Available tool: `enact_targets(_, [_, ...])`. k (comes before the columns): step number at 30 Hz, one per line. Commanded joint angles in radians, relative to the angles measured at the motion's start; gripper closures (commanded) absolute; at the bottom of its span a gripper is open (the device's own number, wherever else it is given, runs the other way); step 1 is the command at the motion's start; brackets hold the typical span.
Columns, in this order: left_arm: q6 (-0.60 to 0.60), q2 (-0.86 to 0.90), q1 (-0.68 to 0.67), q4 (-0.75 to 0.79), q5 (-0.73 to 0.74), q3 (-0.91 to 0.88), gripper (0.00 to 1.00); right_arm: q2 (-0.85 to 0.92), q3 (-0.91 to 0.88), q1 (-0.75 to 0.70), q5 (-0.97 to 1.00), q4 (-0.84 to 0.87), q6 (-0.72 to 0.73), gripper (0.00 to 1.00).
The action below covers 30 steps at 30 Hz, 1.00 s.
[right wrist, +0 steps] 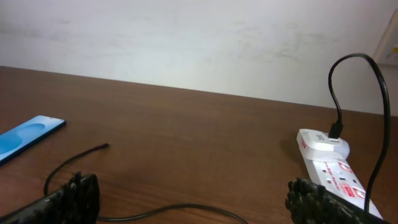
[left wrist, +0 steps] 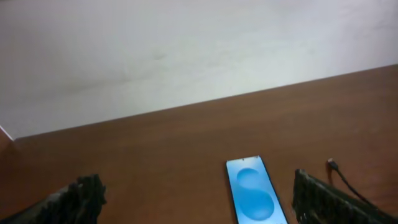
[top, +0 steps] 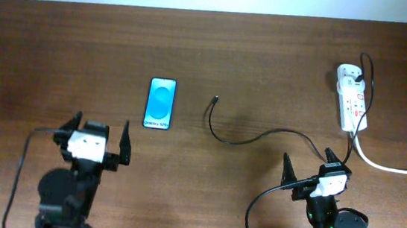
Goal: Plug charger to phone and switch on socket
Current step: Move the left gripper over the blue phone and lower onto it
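Fingers [top: 125, 142] on your left gripper [top: 102, 122] and right gripper [top: 306, 157] gape wide, holding nothing. No step looks started: the charger [top: 220, 136] tip lies loose near the phone [top: 160, 103], well apart from the socket [top: 351, 98]. Next you need to grasp that tip.

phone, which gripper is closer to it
Left. The left gripper sits near the phone, slightly to its left; the right gripper is far off to its right.
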Motion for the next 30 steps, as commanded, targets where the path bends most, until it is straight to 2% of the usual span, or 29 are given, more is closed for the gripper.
enact_targets(1, [-0.013,0.225,-0.004,-0.125,0.049,0.25,0.01,-0.007,-0.005,0.01,0.005,-0.006,0.004,0.02])
enact_targets(7, [-0.013,0.785,-0.004,-0.542,0.167,0.82,0.01,-0.007,-0.005,0.01,0.005,-0.006,0.004,0.02])
enact_targets(9, [-0.064,0.951,-0.005,-0.659,0.176,0.99,0.01,-0.007,-0.005,0.01,0.005,-0.006,0.004,0.02])
enact_targets(13, [-0.065,1.18,-0.005,-0.855,0.215,1.249,0.01,-0.007,-0.005,0.01,0.005,-0.006,0.004,0.02])
enact_targets(19, [-0.065,1.242,-0.005,-0.82,0.219,1.252,0.01,-0.007,-0.005,0.01,0.005,-0.006,0.004,0.02])
enact_targets(30, [-0.064,1.242,-0.005,-0.823,0.341,1.252,0.01,-0.007,-0.005,0.01,0.005,-0.006,0.004,0.02])
